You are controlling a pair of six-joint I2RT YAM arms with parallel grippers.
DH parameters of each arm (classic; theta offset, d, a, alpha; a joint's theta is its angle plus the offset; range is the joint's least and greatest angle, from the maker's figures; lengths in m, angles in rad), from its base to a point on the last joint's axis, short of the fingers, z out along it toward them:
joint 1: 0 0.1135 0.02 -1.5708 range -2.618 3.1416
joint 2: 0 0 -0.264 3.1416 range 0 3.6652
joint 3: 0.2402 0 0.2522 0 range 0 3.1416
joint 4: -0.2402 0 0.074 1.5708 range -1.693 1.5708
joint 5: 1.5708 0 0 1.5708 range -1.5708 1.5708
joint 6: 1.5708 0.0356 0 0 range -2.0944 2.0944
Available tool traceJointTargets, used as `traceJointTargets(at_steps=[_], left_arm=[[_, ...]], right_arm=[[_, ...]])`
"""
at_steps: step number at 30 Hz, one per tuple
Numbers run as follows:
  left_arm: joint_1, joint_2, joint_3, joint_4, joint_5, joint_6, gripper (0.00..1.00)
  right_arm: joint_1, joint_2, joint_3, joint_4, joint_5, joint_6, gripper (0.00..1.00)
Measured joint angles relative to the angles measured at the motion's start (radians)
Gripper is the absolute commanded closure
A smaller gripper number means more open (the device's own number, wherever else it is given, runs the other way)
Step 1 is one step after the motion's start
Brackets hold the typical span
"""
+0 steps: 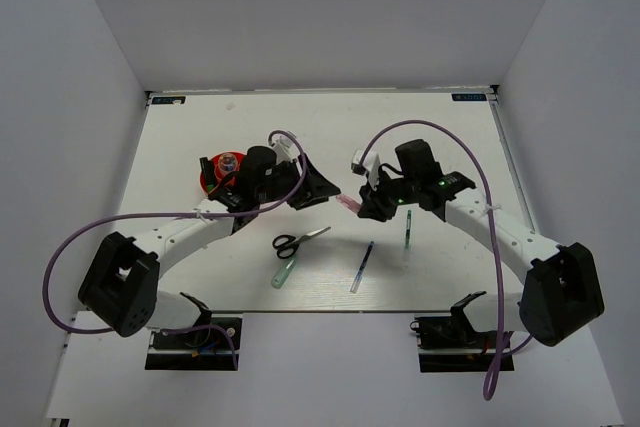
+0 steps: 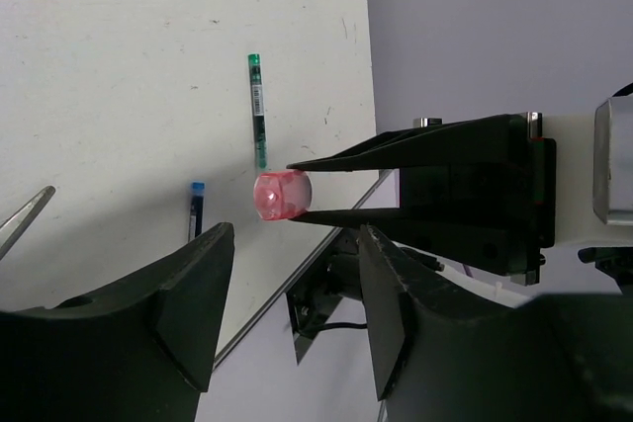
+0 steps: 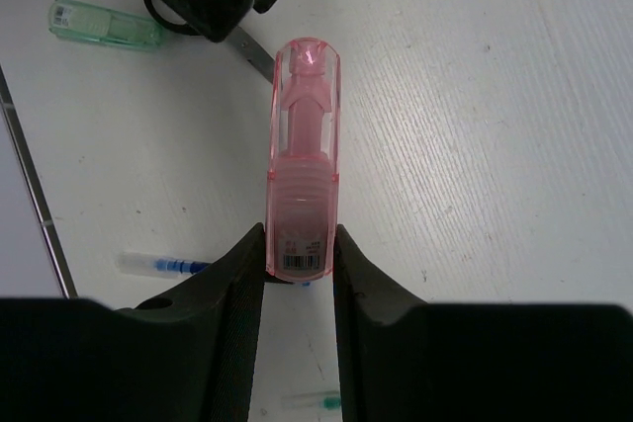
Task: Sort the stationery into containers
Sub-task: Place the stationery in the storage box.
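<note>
Right wrist view showed my right gripper (image 3: 300, 254) clamped on the pink marker (image 3: 305, 145), held clear of the table (image 3: 475, 96). My left gripper (image 2: 292, 284) was open and empty, facing the marker's end. Scissors (image 1: 298, 240), pale green tube (image 1: 284, 272), blue pen (image 1: 362, 267) and green pen (image 1: 408, 234) lay on the table. The orange-red cup (image 1: 212, 175) sat partly hidden by my left arm.

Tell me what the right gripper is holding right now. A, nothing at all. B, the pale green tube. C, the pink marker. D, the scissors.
C: in the right wrist view the right gripper is clamped on the barrel of the pink marker, while the scissors and the pale green tube lie loose on the table.
</note>
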Motion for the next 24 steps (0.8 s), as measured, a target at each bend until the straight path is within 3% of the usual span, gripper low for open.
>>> traceJointTargets(at_steps=[21,24], left_arm=[[-0.044,0.099,0.039,-0.011,-0.013,0.0,0.42],[-0.044,0.105,0.059,-0.013,-0.014,0.0,0.48]], right_arm=[[0.036,0.0,0.0,0.029,0.011,0.002,1.0],[0.039,0.0,0.0,0.029,0.011,0.002,1.0]])
